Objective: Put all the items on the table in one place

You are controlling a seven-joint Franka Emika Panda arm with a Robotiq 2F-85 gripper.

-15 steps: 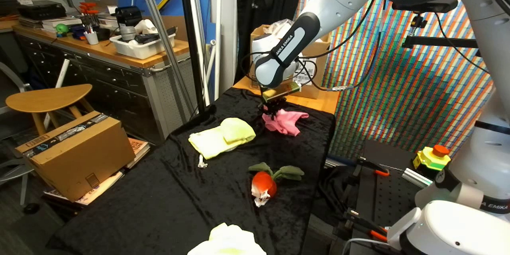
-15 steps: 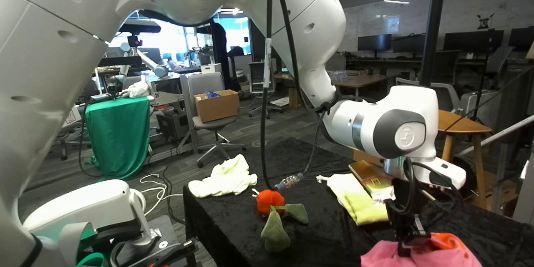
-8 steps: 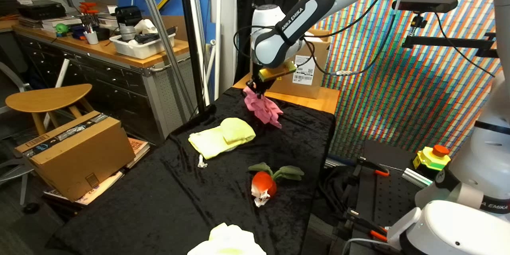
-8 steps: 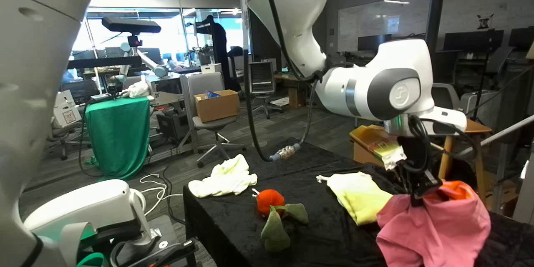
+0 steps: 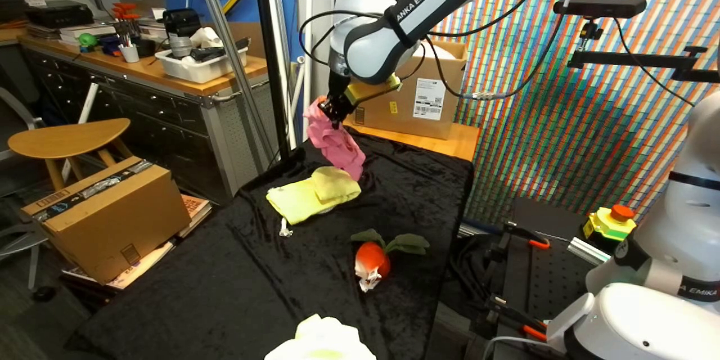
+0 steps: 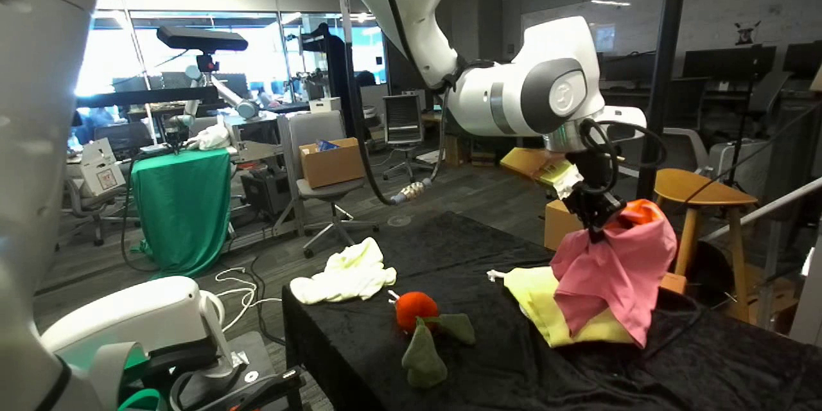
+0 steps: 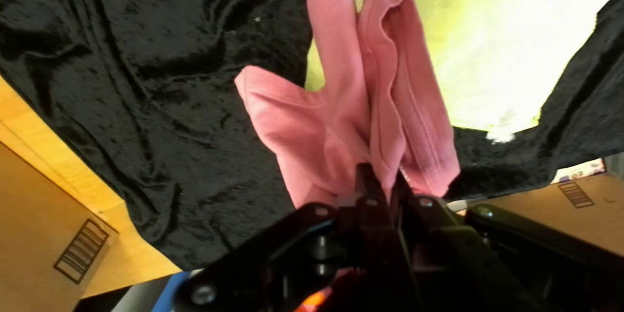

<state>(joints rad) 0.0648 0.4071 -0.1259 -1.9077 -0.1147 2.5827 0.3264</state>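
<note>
Pink cloth (image 5: 338, 147) is shifting up-left past centre in an exterior view. The claw (image 7: 382, 180) is gripping it, most hanging below.

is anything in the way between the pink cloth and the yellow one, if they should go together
Nothing visible stands between them. In the wrist view the pink cloth, gripped by the hand, overlaps the yellow cloth; the red toy and cream cloth lie apart in the exterior views. Whether pink and yellow touch, I can't tell.

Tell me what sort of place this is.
Most likely a robotics lab: another robot arm stands in the background, large computer screens stand farther off, and there's a cluttered workbench with a wooden top.
</note>
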